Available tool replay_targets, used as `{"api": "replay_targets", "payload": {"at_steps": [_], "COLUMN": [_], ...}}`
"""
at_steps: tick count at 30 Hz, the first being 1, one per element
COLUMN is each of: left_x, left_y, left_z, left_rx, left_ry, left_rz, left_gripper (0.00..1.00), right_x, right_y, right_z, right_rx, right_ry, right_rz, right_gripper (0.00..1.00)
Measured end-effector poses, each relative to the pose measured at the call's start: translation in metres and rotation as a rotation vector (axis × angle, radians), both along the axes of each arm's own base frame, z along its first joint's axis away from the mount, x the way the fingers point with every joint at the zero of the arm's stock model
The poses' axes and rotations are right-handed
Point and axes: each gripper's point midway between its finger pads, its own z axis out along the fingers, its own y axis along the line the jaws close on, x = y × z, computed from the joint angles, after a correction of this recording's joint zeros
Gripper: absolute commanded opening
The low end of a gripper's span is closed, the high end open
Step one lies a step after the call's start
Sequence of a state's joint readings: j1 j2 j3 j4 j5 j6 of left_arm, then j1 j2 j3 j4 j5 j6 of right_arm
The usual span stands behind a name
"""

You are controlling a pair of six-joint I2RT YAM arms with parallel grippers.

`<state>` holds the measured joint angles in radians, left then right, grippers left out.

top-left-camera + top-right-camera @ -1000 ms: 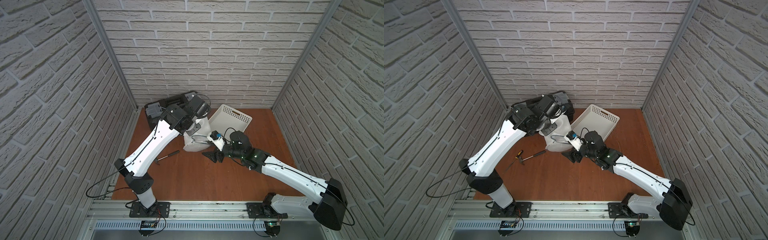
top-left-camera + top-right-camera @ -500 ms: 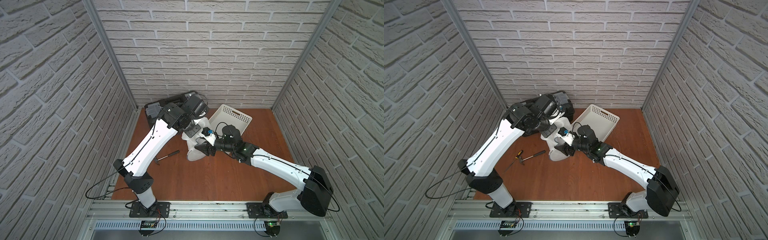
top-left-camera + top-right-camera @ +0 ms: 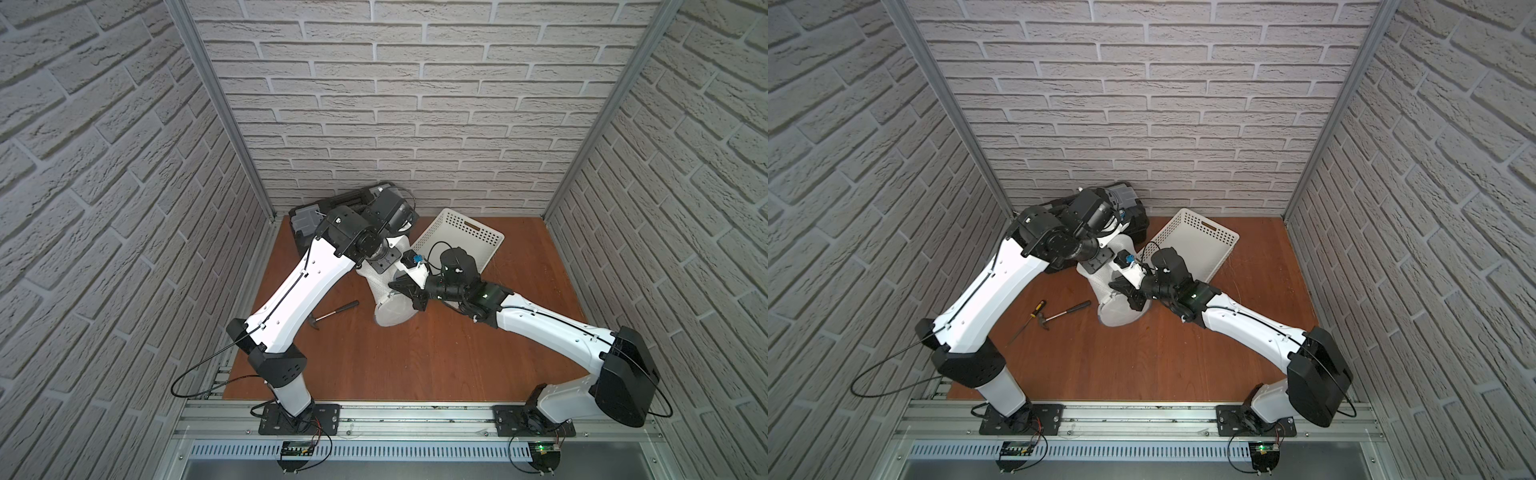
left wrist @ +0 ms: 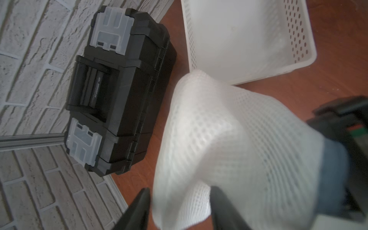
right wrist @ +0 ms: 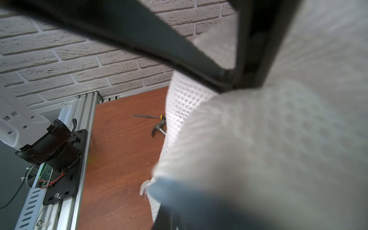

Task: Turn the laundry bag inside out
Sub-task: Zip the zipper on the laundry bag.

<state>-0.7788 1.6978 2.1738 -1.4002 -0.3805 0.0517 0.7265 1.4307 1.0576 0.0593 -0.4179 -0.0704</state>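
Surface: a reddish-brown wood-grain table (image 3: 374, 365). It is walled on three sides by white brick-pattern panels (image 3: 415, 104), with aluminium posts at the far corners. An aluminium rail (image 3: 415, 415) along the near edge carries both arm bases.

On the table: a black toolbox (image 4: 119, 89) with clear lid compartments lies against the back wall at far left. A white perforated basket (image 3: 457, 232) sits just to its right, turned at an angle to the wall. A hammer (image 3: 1059, 313) and a yellow-and-black-handled screwdriver (image 3: 1030, 316) lie close together left of centre.

Task item: the laundry bag (image 3: 390, 299), white mesh, is stretched lengthwise over the middle of the table, between toolbox and basket. Its upper end is under the left wrist. Its rounded lower end is down near the wood; contact there is unclear.

Right gripper (image 5: 229, 77): the fingers meet at the tips and pinch a fold of mesh at the bag's side. Grey trim shows blurred close to the right wrist camera.

Left gripper (image 4: 180, 188): the fingers stand apart, with bag fabric hanging loose between them and not clamped.
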Motion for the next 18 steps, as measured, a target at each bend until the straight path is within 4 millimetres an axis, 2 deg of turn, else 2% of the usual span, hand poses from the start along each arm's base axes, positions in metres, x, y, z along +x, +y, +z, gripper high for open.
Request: {"api": "replay_targets", "payload": {"at_steps": [2,6,11,14,16,18], "left_x": [0.010,0.016,-0.006,-0.023,-0.032,-0.041], "left_y": [0.004,0.018,0.025,0.020,0.012,0.001], "left_z": [0.010,0.034,0.073,0.088,0.090,0.081], "left_rx": [-0.004,-0.044,-0.226,-0.331,-0.384,-0.420], "left_ry": [-0.075,-0.265,-0.474,-0.532,-0.537,-0.521], "left_rz": [0.026,0.044,-0.033,-0.121,-0.189,-0.268], "left_gripper": [0.98,0.98,0.93,0.79,0.75,0.76], "right_x": [0.001,0.005,0.013,0.021,0.026,0.029], "right_y": [-0.001,-0.008,-0.023,-0.040,-0.050,-0.058], "right_z": [0.000,0.011,0.056,0.088,0.107,0.121], "right_rx": [0.015,0.044,0.115,0.168,0.207,0.245], "right_ry": [0.045,0.146,0.225,0.265,0.278,0.295], "right_rz": [-0.029,-0.105,-0.237,-0.345,-0.402,-0.444], "right_gripper": [0.03,0.03,0.02,0.03,0.03,0.03]}}
